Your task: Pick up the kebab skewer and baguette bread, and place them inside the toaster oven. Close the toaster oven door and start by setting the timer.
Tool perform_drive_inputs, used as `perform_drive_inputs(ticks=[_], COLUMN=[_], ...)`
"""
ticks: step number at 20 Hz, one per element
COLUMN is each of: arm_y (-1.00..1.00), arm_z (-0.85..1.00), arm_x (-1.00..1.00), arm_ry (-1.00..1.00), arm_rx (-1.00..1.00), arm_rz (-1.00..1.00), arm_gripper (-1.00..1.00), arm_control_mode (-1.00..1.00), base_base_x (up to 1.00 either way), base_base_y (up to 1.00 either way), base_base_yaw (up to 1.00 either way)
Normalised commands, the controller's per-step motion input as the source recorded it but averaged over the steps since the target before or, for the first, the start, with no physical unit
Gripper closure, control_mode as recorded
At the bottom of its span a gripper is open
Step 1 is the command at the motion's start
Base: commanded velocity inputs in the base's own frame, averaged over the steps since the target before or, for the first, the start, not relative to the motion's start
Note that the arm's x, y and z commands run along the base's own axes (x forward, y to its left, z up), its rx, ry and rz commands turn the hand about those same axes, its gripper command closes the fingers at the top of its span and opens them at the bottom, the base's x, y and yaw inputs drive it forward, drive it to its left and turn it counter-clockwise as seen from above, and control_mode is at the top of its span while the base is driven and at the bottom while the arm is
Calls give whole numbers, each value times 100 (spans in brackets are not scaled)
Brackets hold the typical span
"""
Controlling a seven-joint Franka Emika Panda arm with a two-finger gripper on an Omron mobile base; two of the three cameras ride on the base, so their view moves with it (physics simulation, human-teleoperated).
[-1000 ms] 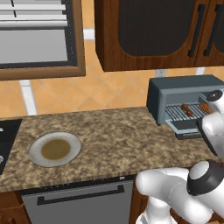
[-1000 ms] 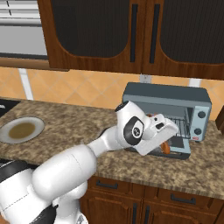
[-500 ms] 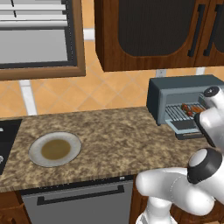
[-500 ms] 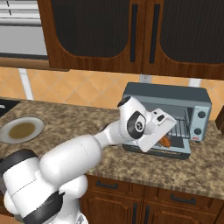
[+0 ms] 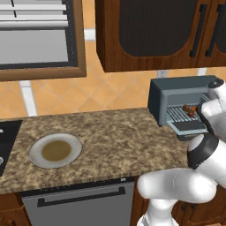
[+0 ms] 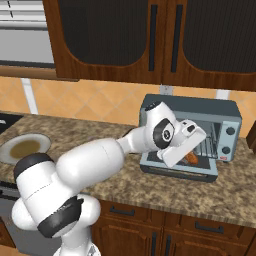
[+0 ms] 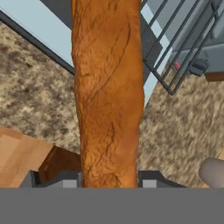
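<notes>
The gripper (image 7: 109, 177) clamps the baguette bread (image 7: 108, 87) — long, orange-brown, crackled crust — between its 2 fingers.

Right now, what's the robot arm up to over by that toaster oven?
The gripper is shut on the baguette bread, holding it in front of the toaster oven, above the lowered toaster oven door. The kebab skewer already lies on the wire rack inside. The plate back on the counter holds neither item. The door is not yet closed.
</notes>
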Motion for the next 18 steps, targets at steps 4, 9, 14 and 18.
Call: perform_drive_inputs(ticks=[4,9,14,18], arm_y=[-14,-6,-4,-5], arm_z=[7,2,0,0], arm_x=[16,21,34,26], arm_ry=[6,0,0,0], arm_rx=[16,13,9,5], arm_rz=[0,0,0,2], arm_gripper=[100,100,100,100], arm_control_mode=[-100,-100,-100,-100], base_base_x=[0,0,0,0], base_base_y=[0,0,0,0], base_base_yaw=[0,0,0,0])
